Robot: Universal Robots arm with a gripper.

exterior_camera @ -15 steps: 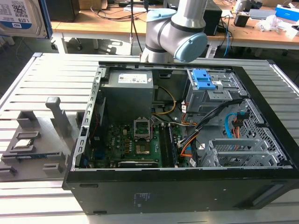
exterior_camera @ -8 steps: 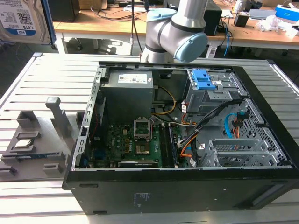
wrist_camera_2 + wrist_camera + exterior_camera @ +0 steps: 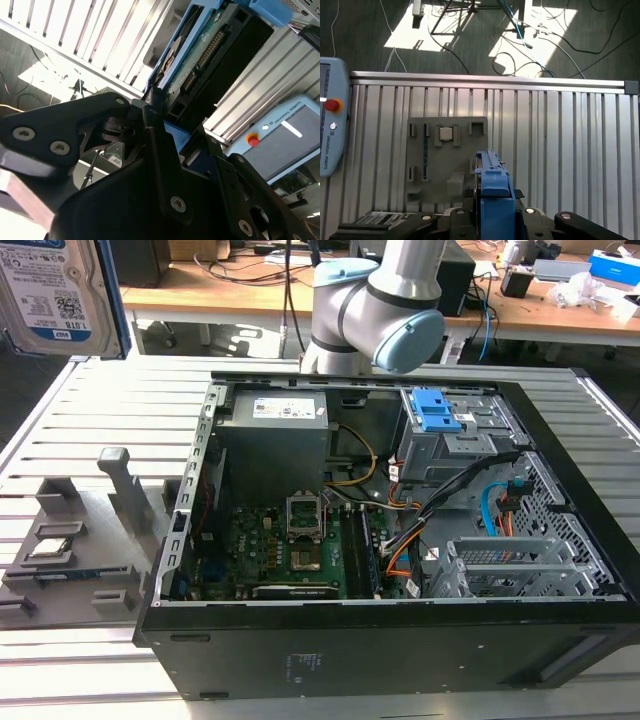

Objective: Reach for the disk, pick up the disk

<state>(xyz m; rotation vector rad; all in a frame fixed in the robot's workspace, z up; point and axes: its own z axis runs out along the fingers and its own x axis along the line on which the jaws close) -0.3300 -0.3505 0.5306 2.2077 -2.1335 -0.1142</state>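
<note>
Disk: the disk (image 3: 48, 292) is up off the slatted table (image 3: 100, 410), at the exterior view's left; its labelled face is turned to that camera; its blue bracket runs down one side; it is well apart from the open computer case (image 3: 400, 540)

Disk to claw: in the second wrist view the disk stands straight out from my claw (image 3: 160, 107); its circuit-board side shows inside the blue frame; its near end sits between my fingers (image 3: 155, 130)

Claw: closed tight on the disk's near end; the blue bracket is pinched between the fingers; I touch nothing else

Under the disk: in the first wrist view I see it edge-on, blue bracket uppermost, hanging over the grey fixture plate (image 3: 435, 150); that plate lies flat on the table, near one long edge; a small square chip (image 3: 446, 133) sits in one of its pockets

Table edge: a teach pendant (image 3: 330, 125) lies at one end of the table

Arm: my arm (image 3: 380, 300) rises at the table's far edge, behind the case
</note>
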